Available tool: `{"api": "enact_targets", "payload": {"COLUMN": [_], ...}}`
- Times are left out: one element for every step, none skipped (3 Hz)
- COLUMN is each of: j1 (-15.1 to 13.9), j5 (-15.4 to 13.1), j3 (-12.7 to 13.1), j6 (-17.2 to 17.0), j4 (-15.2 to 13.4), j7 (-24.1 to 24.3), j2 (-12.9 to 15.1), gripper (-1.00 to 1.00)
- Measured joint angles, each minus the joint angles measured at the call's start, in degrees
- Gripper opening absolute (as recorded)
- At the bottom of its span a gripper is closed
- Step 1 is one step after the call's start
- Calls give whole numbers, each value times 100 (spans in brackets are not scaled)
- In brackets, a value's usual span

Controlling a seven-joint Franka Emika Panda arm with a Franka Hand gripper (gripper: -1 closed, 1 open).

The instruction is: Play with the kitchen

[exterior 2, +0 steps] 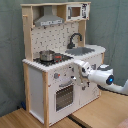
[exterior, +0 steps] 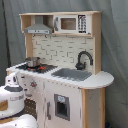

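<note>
The kitchen is a tall white and light-wood toy that shows in both exterior views. It has a hood, a microwave, a black faucet and a grey sink. A metal pot stands on the stovetop. In the second exterior view my gripper is at the kitchen's front, just above the windowed oven door and beside the knobs. In the first exterior view only my white arm shows, at the lower left.
A grey curtain hangs behind the kitchen. The kitchen stands on a wooden surface. My arm reaches in from the second exterior view's right, across the cabinet front below the sink.
</note>
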Motion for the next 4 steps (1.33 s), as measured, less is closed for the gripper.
{"api": "enact_targets", "payload": {"j1": [303,608,833,885], "j5": [-2,114,180,180], "j3": [10,-40,-9,160], "j6": [-113,-473,-869,-1017], "j4": [79,183,211,211], "j7": [-526,-812,-361,251], "j2": [-34,-92,-95,-97], "gripper": [100,100,100,100]}}
